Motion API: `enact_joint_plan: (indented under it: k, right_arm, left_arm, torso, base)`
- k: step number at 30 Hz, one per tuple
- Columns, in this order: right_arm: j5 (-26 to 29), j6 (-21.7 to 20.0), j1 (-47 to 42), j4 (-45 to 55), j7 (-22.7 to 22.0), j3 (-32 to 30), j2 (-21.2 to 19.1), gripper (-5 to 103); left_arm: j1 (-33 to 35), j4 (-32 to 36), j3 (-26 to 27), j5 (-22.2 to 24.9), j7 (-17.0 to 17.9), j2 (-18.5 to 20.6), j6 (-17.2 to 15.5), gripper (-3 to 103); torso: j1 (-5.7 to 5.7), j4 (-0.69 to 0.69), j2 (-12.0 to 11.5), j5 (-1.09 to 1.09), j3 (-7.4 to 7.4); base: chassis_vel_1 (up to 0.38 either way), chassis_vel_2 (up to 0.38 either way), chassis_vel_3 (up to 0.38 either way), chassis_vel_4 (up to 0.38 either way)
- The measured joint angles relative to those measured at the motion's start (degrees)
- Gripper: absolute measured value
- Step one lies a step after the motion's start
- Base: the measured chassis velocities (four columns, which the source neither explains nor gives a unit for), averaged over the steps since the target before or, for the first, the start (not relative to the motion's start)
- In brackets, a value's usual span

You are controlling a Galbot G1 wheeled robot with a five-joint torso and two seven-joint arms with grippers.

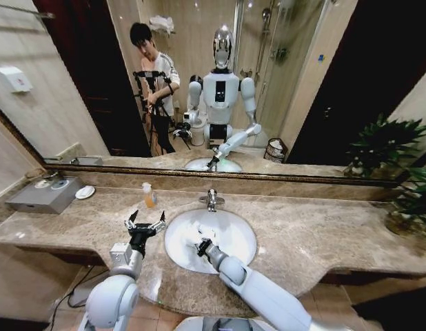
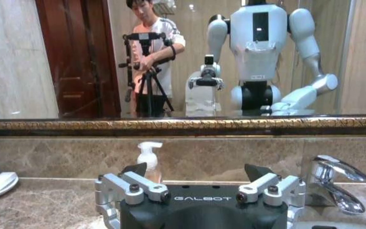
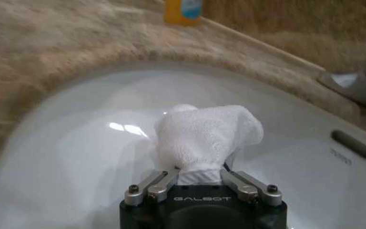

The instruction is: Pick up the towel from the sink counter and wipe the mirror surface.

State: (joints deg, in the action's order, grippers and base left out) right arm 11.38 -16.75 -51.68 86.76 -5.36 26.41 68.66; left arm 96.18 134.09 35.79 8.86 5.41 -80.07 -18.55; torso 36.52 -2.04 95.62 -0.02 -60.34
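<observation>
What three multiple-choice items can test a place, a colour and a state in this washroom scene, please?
1. Where is the towel?
A. in the basin
B. on the grey tray
C. beside the plant

2. What colour is the towel?
A. blue
B. white
C. green

3. How is the left claw?
A. shut on the towel
B. shut on the bottle
C. open, holding nothing

Answers:
1. A, it lies inside the white bowl, at the right claw.
2. B, white terry.
3. C, its fingers are spread above the sink counter.
</observation>
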Motion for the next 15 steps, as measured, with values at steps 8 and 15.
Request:
enact_joint_plan:
  k: [8, 15]
  right_arm:
    - [6.91, -5.74, 7.63, -3.34, -2.15, -6.64, 3.23, 12]
    - [11.05, -9.06, 7.25, 1.63, -2.48, -5.37, 0.16, 12]
  left_arm:
    - [0.01, 0.0, -0.01, 0.0, -0.01, -0.01, 0.0, 100]
    - [0.0, 0.0, 0.0, 0.0, -0.01, -0.01, 0.0, 100]
  torso:
    - [0.0, -0.02, -0.04, 0.01, -0.05]
    - [0.02, 0.0, -0.04, 0.02, -0.04]
  base:
    - [0.0, 0.0, 0.0, 0.0]
    - [0.0, 0.0, 0.0, 0.0]
